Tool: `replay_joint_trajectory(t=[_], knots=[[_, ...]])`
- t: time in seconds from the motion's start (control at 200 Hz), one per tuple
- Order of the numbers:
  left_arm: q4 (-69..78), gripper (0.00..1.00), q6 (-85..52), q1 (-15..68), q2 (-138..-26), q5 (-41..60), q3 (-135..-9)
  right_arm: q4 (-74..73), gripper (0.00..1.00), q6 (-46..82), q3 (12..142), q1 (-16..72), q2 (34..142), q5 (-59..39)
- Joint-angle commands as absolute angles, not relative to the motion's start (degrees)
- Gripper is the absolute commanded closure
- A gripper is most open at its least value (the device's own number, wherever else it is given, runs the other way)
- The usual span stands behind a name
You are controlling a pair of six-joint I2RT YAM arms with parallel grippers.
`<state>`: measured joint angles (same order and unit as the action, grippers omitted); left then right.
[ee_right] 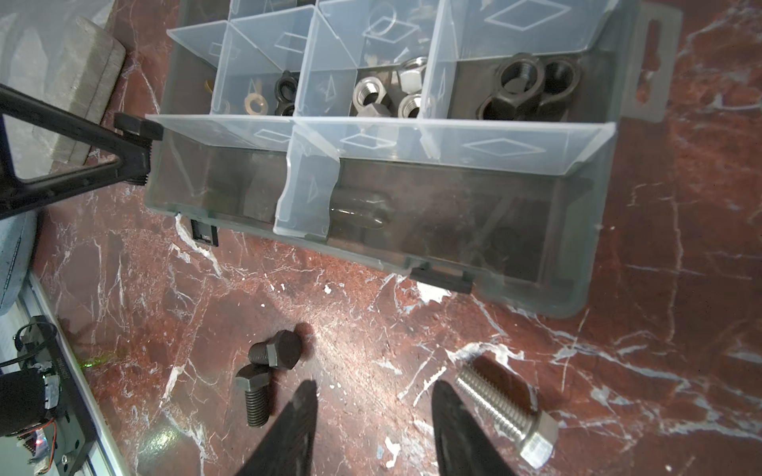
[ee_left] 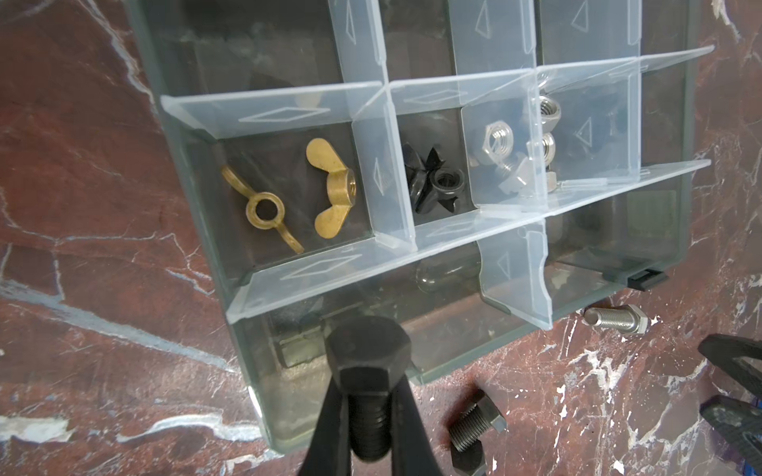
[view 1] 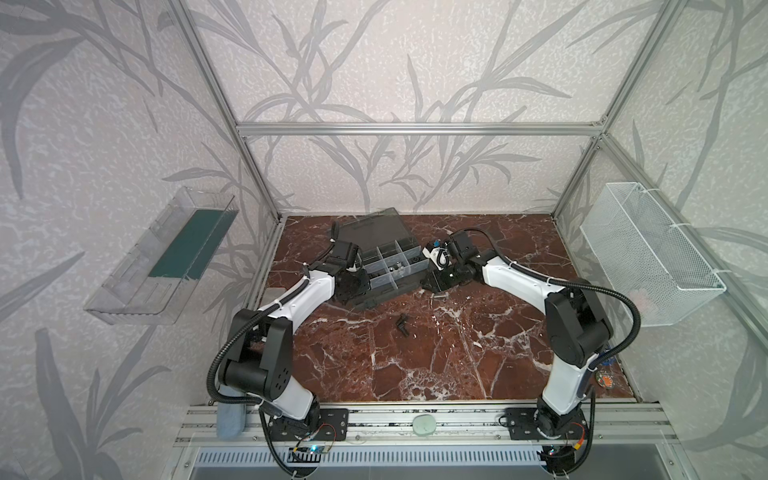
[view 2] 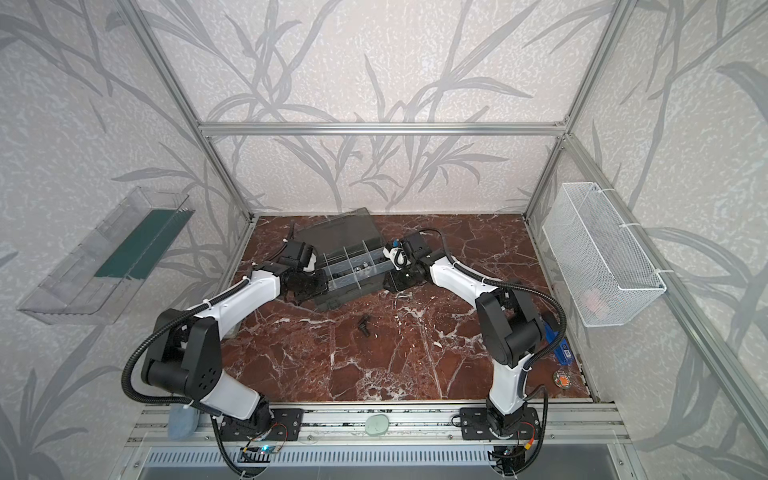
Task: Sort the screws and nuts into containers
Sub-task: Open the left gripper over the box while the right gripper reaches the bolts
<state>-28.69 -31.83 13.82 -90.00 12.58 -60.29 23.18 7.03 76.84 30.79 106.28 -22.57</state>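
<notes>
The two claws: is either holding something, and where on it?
The left gripper pinches a black screw by its threaded shank; the right gripper holds nothing.

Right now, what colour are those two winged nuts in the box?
Brass-gold; the wing nuts show best in the left wrist view.

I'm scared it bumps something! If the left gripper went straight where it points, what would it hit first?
Probably the organizer case: the left gripper, shut on a black bolt, aims into its long front compartment; depth is unclear.
</notes>
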Motion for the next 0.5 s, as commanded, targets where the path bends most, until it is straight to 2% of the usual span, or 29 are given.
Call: replay_joint_trajectory(t=[0.0, 0.14, 0.24, 0.315, 0.495], knots=[[-28.5, 1.00, -30.7, 13.3, -90.6, 13.1, -61.6, 24.8, 0.53, 6.2, 76.1, 31.4, 103.6, -22.9], [-28.9, 0.99, -30.3, 12.9, -90.8, 12.5, -61.5, 25.0, 0.53, 6.3, 75.9, 31.6, 103.5, -22.9], [-29.0, 0.82, -30.4, 12.9, -91.0, 12.7, -61.5, 25.3, 0.53, 6.3, 75.7, 32.1, 103.3, -22.9], [-29.0, 0.75, -30.4, 12.8, -90.9, 12.7, -61.3, 25.4, 0.52, 6.2, 75.5, 32.3, 103.1, -22.7], [-28.6, 0.70, -30.6, 12.8, -90.8, 12.9, -61.0, 25.3, 0.52, 6.3, 75.0, 32.8, 102.8, -22.5]])
